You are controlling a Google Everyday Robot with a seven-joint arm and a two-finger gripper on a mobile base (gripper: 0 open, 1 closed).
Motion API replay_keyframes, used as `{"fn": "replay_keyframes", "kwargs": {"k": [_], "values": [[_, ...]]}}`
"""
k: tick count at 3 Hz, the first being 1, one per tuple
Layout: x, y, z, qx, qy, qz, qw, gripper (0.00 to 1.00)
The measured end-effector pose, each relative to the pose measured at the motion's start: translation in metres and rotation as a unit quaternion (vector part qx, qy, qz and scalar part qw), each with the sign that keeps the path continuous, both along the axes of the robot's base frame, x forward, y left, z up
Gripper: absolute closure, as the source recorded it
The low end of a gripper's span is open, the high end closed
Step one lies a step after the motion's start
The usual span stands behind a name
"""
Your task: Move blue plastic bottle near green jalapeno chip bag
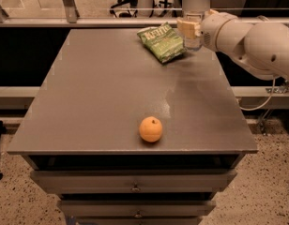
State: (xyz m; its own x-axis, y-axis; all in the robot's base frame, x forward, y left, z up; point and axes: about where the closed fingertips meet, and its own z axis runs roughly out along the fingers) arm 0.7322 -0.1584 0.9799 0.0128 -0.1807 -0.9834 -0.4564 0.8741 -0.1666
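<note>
The blue plastic bottle [193, 42] stands upright at the table's far right, just right of the green jalapeno chip bag [162, 42]. The bottle's top runs out of the frame. The bag lies flat near the far edge, white "Kettle" lettering up. My gripper [193, 28] reaches in from the right and is shut on the bottle's middle, with one tan finger pad [186, 27] showing on its left side. I cannot tell whether the bottle's base touches the table.
An orange [150, 129] sits near the front edge of the grey table [102, 93], slightly right of centre. Drawers [135, 188] are under the tabletop. A metal rail [88, 20] runs behind the table. My arm [257, 41] overhangs the right edge.
</note>
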Motion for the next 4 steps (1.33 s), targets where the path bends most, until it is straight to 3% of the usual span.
{"fn": "replay_keyframes", "kwargs": {"k": [2,3,4], "values": [[0.000,-0.032,-0.026,0.026,0.029,-0.040,0.9984,1.00],[0.007,-0.037,-0.036,0.044,0.035,-0.041,0.9976,1.00],[0.016,-0.039,-0.043,0.057,0.040,-0.038,0.9969,0.87]]}}
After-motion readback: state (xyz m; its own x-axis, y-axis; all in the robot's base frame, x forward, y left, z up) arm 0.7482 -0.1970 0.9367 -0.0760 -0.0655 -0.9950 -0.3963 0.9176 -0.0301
